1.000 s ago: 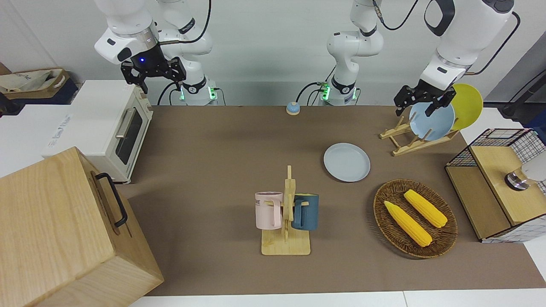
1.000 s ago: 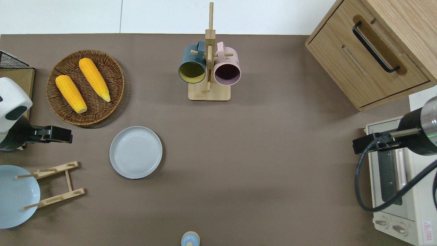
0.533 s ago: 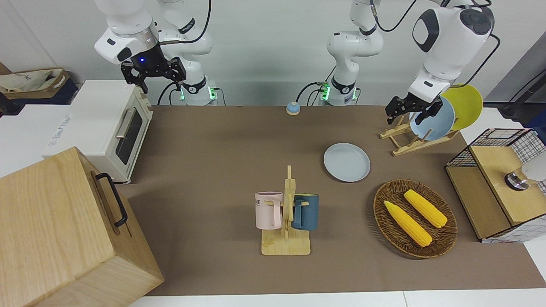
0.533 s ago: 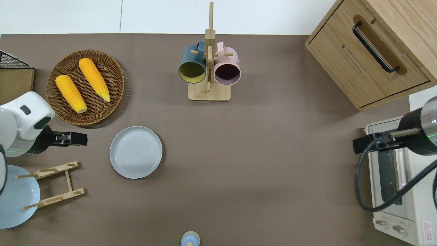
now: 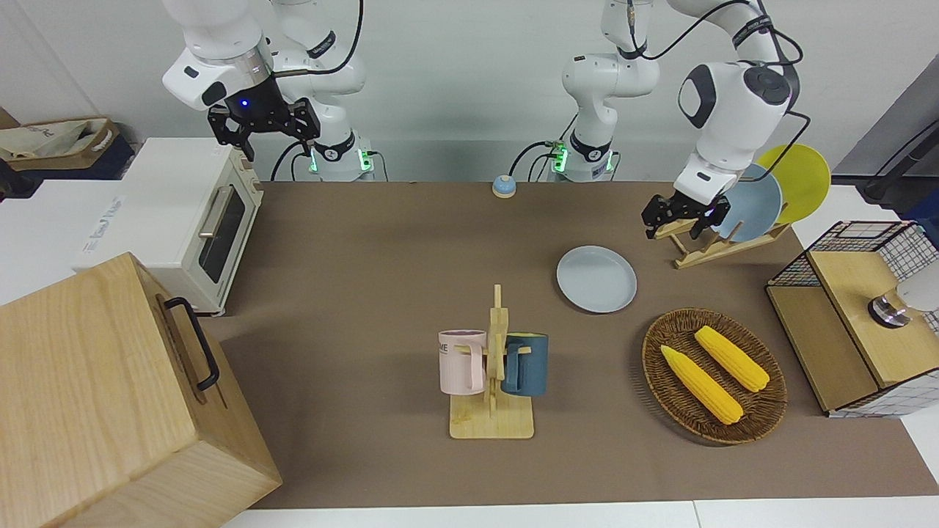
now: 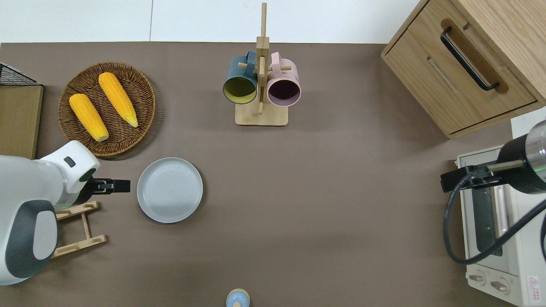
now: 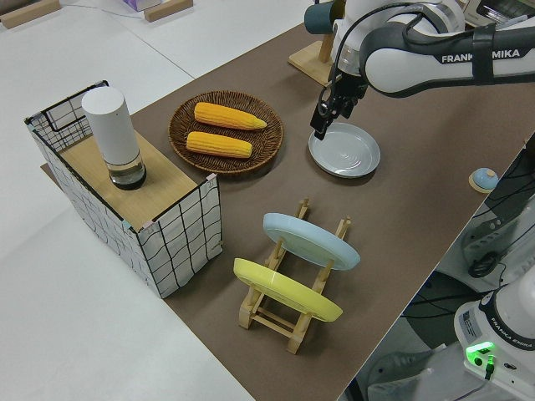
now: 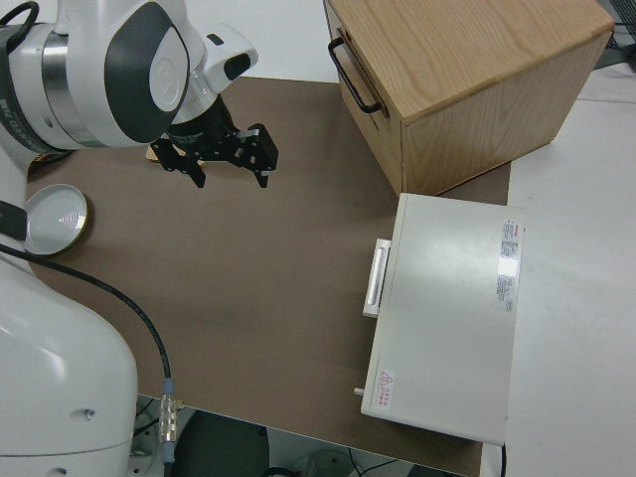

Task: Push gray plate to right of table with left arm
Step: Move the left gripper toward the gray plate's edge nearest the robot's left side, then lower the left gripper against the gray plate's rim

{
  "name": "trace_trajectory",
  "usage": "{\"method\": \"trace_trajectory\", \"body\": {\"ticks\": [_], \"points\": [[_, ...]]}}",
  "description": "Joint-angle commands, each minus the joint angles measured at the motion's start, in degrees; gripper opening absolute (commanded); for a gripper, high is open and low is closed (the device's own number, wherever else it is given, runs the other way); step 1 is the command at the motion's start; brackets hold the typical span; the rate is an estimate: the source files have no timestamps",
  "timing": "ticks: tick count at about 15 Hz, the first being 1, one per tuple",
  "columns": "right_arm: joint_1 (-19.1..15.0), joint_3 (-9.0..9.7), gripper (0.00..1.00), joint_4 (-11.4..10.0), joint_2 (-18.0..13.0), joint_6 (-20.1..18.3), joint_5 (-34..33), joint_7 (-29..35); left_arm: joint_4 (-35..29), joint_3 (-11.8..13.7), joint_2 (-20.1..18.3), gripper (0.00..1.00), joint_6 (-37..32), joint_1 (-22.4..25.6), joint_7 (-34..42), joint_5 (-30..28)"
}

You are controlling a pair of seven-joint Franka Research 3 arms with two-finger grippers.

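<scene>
gray plate lying flat on counter, left of centre in overhead frame, below wicker basket holding corn; left gripper hovering just beside plate's left rim, apart from it, whether open or closed cannot tell; right gripper parked, fingers spread.

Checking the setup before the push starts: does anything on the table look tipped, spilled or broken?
Nothing stands out. The gray plate lies flat on the table, both mugs hang on their stand, both corn cobs sit in the basket. The left gripper is beside the plate; the right arm is parked.
</scene>
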Motion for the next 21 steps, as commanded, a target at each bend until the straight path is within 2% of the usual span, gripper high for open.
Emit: {"method": "trace_trajectory", "body": {"ticks": [1, 5, 10, 18, 19, 21], "points": [[-1.07, 0.92, 0.983, 0.53, -0.14, -0.89, 0.25, 0.75, -7.58, -0.28, -2.42, 1.0, 7.08, -0.15, -0.55, -0.49], [-1.07, 0.92, 0.983, 0.53, -0.14, -0.89, 0.25, 0.66, -11.72, -0.37, -0.05, 1.0, 13.77, -0.32, -0.81, -0.57], [-1.07, 0.92, 0.983, 0.53, -0.14, -0.89, 0.25, 0.66, -12.6, -0.54, 4.34, 0.99, 18.96, -1.11, -2.31, -0.57], [-1.15, 0.92, 0.983, 0.53, -0.14, -0.89, 0.25, 0.75, -12.52, -0.63, 7.86, 0.99, 20.2, -1.29, -2.22, -0.57], [-1.07, 0.92, 0.983, 0.53, -0.14, -0.89, 0.25, 0.75, -12.52, -0.63, 8.3, 0.97, 20.28, -1.29, -2.22, -0.57], [-1.07, 0.92, 0.983, 0.53, -0.14, -0.89, 0.25, 0.66, -12.34, -1.07, 8.57, 0.89, 20.28, -1.2, -2.22, -0.57]]}}
